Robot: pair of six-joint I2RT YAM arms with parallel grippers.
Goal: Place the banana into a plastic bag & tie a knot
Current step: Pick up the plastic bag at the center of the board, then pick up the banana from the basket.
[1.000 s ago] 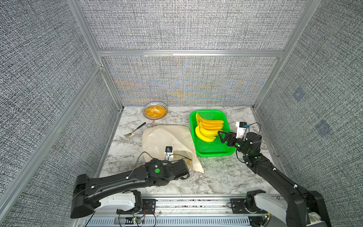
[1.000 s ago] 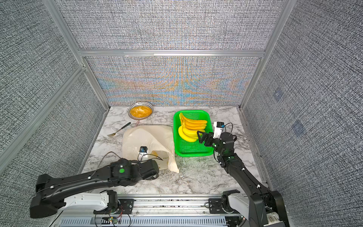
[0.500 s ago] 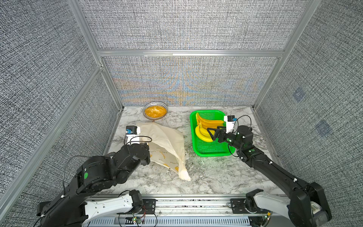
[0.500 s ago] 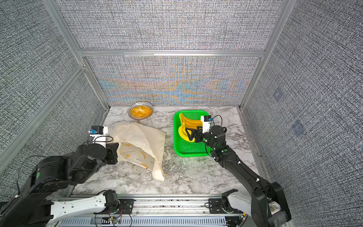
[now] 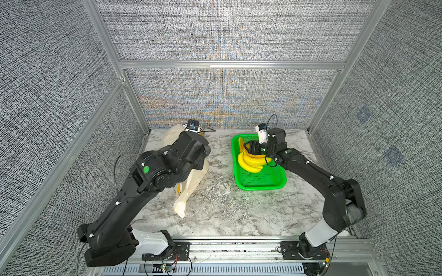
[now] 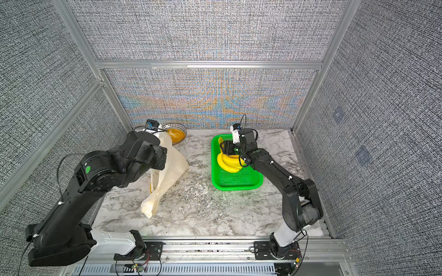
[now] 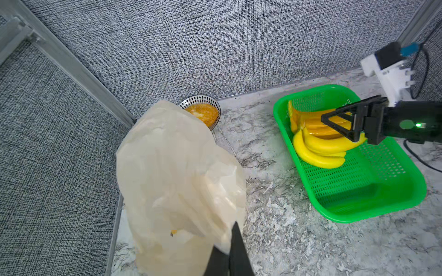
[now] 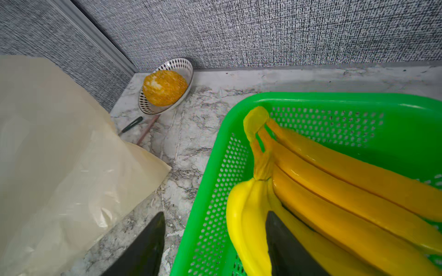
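Found the right gripper (image 5: 250, 148) above the green basket (image 5: 263, 188), jaws parted over the banana bunch (image 5: 251, 163); made out no closed grip. Placed the bunch beneath the jaws, stem end just ahead of the tips, long axis running back along the gripper toward the wrist. Judged a squeeze across the narrow width to be the coming move. Confirmed the same in the right wrist view: one finger (image 8: 282, 243) above the bright yellow fruit, its partner standing clear on the basket-wall side. Rated the right arm far the nearer to the fruit.

Found the left gripper (image 7: 228, 248) clenched on the plastic bag (image 7: 172, 167), holding it aloft with the lower tail touching the marble table (image 5: 227, 215). Placed the bag well apart from the bunch, off the right gripper's left flank, with bare table between. Could not see the bag's mouth or handles.

Recorded materials: bag thin, cream, translucent, creased and limp, with yellow print showing through; bananas smooth, glossy, curved, joined at one stem; basket rigid perforated plastic with a raised rim. Noted a patterned bowl (image 8: 184, 69) of orange food ahead of the left gripper by the far wall, clear of the work.

Judged slip on the glossy skin, or a snag on the basket rim, to be the risk.
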